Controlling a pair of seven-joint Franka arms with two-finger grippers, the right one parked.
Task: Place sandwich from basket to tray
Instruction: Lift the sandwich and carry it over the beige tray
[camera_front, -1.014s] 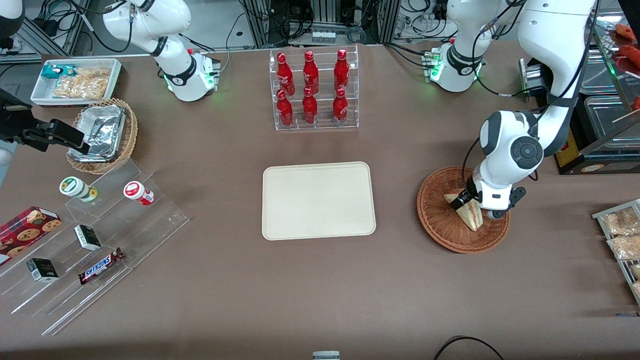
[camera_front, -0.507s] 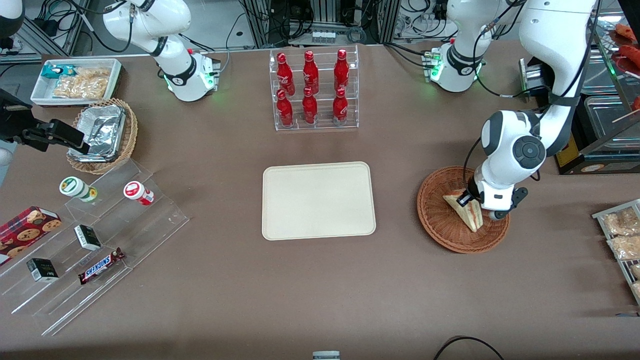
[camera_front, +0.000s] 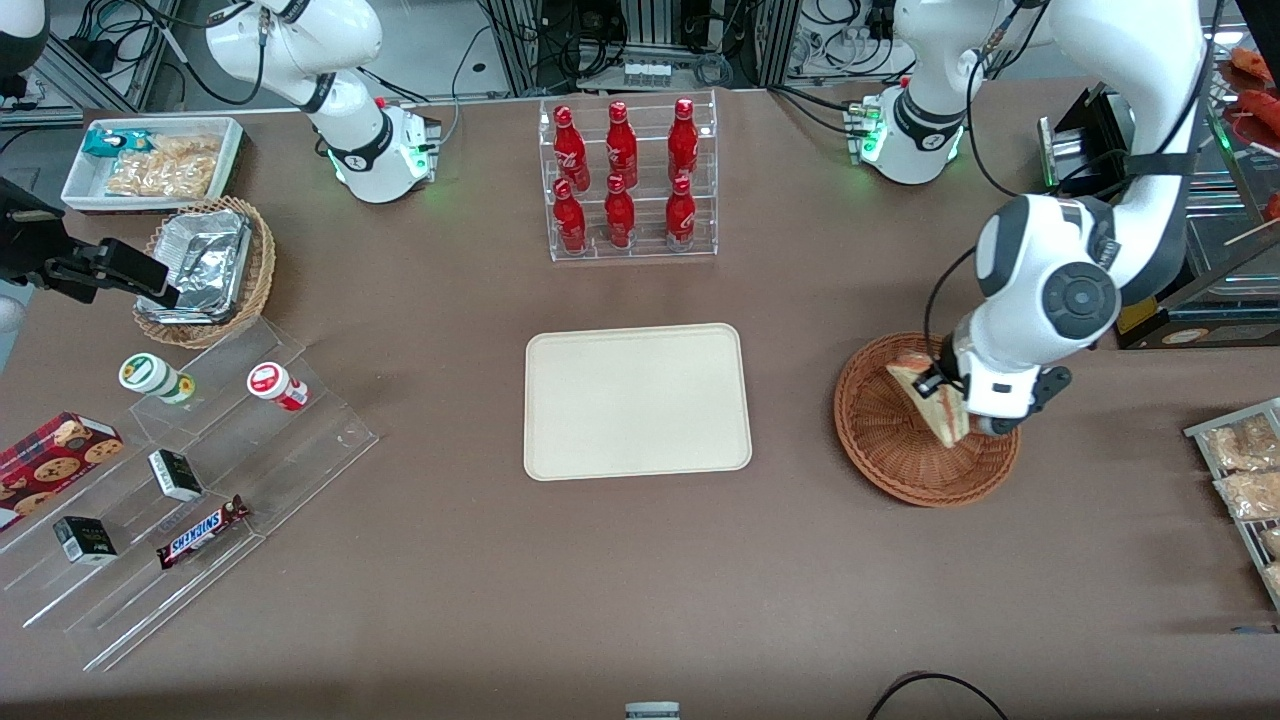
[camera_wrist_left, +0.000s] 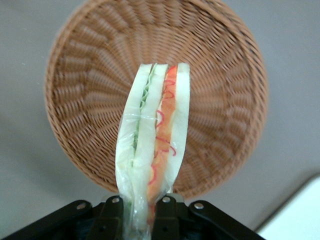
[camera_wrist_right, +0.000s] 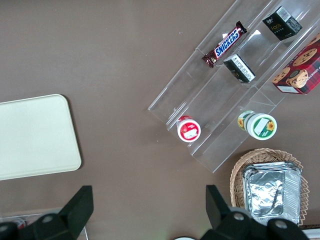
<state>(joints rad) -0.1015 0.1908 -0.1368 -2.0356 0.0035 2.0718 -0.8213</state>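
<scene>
My left gripper (camera_front: 945, 392) is shut on the sandwich (camera_front: 935, 405), a pale bread wedge with red and green filling, and holds it lifted above the round reddish-brown wicker basket (camera_front: 885, 440). In the left wrist view the sandwich (camera_wrist_left: 152, 145) hangs clear of the basket (camera_wrist_left: 225, 100), pinched between the fingers (camera_wrist_left: 112, 217) of the gripper (camera_wrist_left: 138, 215). The basket holds nothing else. The cream-beige tray (camera_front: 636, 401) lies flat mid-table, toward the parked arm's end from the basket; its corner shows in the left wrist view (camera_wrist_left: 300, 215) and part of it in the right wrist view (camera_wrist_right: 35, 135).
A clear rack of red bottles (camera_front: 625, 180) stands farther from the front camera than the tray. A tan wicker basket with foil containers (camera_front: 205, 265), a white bin of snacks (camera_front: 150, 160) and a clear stepped display with snacks (camera_front: 190, 480) lie toward the parked arm's end. Snack packets (camera_front: 1240, 470) lie at the working arm's end.
My left gripper has risen with the sandwich in it, lifting it off the basket's floor. The arm's wrist has moved up and slightly toward the working arm's end.
</scene>
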